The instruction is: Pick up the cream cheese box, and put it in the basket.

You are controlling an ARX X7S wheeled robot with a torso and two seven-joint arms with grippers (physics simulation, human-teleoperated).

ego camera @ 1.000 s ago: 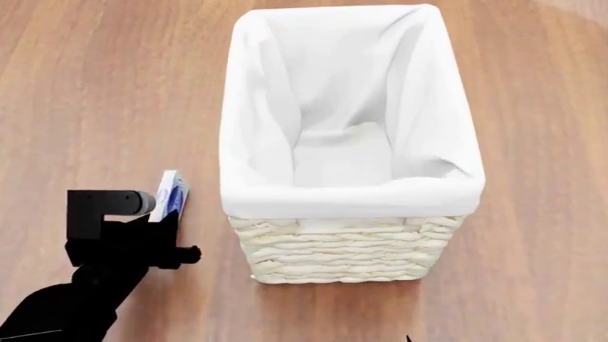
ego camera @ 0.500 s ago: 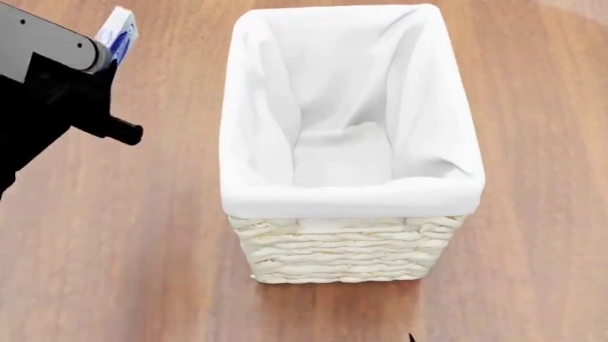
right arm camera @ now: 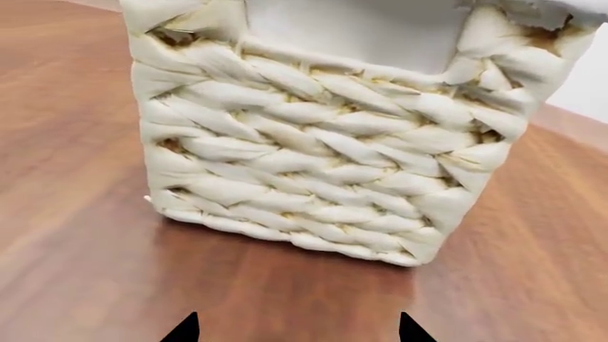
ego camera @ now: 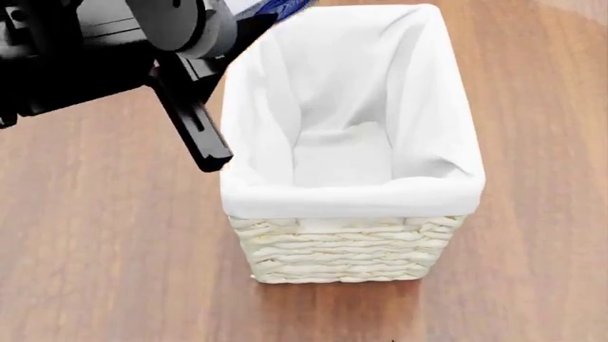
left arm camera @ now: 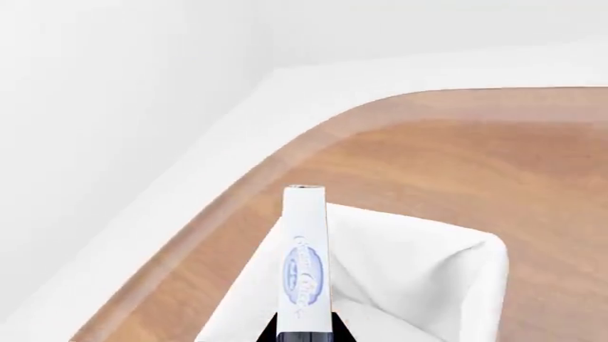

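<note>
Wood counter [ego camera: 85,242], seen from the head cam: the basket [ego camera: 347,246], woven wicker w/ a white cloth liner folded over its rim, stands upright just beside and below our left tool [left arm camera: 304,336], open mouth up and nothing visible inside.

Left tool, raised above the counter near the basket's far left corner, is clamped on the cream cheese box [left arm camera: 305,267]. In the wrist cam the box stands on end betw. the tool's dark tips, narrow face toward the lens, blue oval logo showing; the liner's corner sits just beyond it. In the head cam only a blue-white sliver of box peeks past the arm at the frame's top edge.

We judge the box light, thin, stiff cardboard w/ smooth printed faces, so prob. a bit slippery; a pinch across the two broad faces near one end, as held now, looks the sound place to grip.

Right tool [right arm camera: 290,331]: two dark tips set apart, holding nothing, low over the counter w/ the basket's woven wall close ahead.
</note>
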